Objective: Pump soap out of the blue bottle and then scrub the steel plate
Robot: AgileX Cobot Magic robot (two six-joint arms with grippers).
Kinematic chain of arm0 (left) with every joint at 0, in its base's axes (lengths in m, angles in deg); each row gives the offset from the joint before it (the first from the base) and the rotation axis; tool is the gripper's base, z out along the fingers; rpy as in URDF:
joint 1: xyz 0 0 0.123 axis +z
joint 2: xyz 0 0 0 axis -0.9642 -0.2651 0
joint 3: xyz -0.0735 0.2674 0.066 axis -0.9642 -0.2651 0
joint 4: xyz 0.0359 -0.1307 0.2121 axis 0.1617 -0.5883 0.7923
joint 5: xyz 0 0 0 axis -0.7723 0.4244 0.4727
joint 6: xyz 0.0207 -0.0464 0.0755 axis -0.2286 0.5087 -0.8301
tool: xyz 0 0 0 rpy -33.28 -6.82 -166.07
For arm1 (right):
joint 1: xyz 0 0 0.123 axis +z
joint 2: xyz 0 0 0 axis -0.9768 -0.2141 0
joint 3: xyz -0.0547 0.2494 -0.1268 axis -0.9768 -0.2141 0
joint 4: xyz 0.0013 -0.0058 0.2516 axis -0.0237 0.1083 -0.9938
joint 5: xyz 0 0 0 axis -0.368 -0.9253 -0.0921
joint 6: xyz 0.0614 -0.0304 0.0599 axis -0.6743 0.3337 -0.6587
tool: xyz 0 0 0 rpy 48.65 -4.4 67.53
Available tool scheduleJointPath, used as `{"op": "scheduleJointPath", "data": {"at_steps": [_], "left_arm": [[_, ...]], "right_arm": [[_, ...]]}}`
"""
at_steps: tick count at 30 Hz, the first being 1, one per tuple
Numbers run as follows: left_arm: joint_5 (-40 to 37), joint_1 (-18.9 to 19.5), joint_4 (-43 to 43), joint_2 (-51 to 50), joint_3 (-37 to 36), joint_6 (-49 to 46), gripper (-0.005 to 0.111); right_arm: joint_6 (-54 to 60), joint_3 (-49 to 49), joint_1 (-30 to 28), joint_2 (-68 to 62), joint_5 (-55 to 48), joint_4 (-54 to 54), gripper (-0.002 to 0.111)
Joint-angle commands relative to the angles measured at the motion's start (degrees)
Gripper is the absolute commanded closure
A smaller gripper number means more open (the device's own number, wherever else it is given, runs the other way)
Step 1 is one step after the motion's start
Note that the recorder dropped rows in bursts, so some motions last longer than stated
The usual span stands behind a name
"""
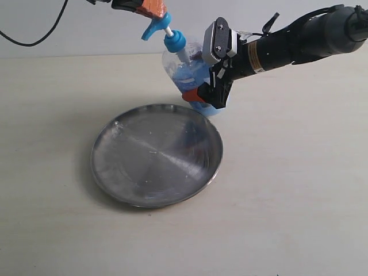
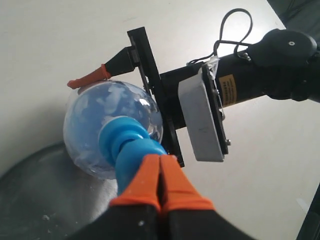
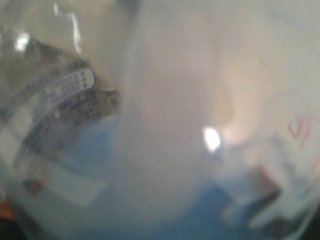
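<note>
The blue bottle [image 1: 187,72] hangs tilted over the far right rim of the steel plate [image 1: 156,155], its pump head [image 1: 154,29] pointing left. My right gripper [image 1: 208,92] holds the bottle's body, one orange fingertip [image 1: 195,95] showing at the front. My left gripper [image 1: 152,8] is shut, its orange fingertips [image 2: 172,180] pressed together on top of the pump head [image 2: 131,150]. The bottle [image 3: 165,125] fills the right wrist view, hiding that gripper's fingers. I cannot make out soap on the plate [image 2: 30,200]; only pale specks [image 1: 118,123] show near its far left rim.
The pale tabletop [image 1: 299,195] surrounds the plate on all sides. A black cable [image 1: 34,40] loops down at the back left. The right arm [image 1: 299,43] stretches in from the upper right.
</note>
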Motion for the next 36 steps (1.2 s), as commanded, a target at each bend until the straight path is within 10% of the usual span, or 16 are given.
{"op": "scheduleJointPath", "data": {"at_steps": [1,36], "left_arm": [[-0.5,-0.4,1.2,-0.2,-0.1,-0.3,0.107],[-0.6,-2.6,2.0,-3.7,-0.1,0.1,0.107]], "right_arm": [[-0.3,0.7,0.4,0.6,5.5,-4.0,0.108],[0.2,0.7,0.4,0.6,7.5,-5.6,0.108]]}}
